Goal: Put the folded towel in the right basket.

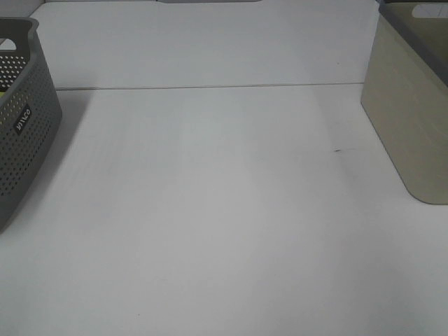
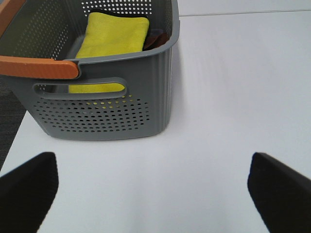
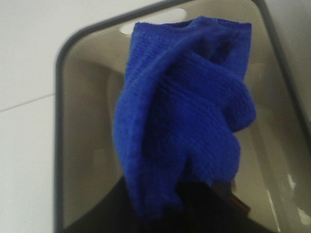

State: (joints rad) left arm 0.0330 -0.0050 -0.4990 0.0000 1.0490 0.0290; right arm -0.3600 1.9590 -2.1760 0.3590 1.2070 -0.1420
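A blue folded towel (image 3: 184,111) hangs bunched in my right gripper (image 3: 204,208), whose dark fingers are mostly hidden behind the cloth. The towel hangs over the open inside of the right basket (image 3: 58,121), a beige bin with a grey rim. This bin stands at the right edge of the high view (image 1: 409,105). My left gripper (image 2: 155,194) is open and empty, its fingers (image 2: 29,184) wide apart above the white table, short of the grey basket. Neither arm shows in the high view.
A grey perforated basket (image 2: 107,111) with an orange handle (image 2: 39,67) stands at the table's left (image 1: 21,119). It holds a yellow folded towel (image 2: 114,39) and a dark cloth (image 2: 156,36). The white table (image 1: 224,210) lies between the baskets.
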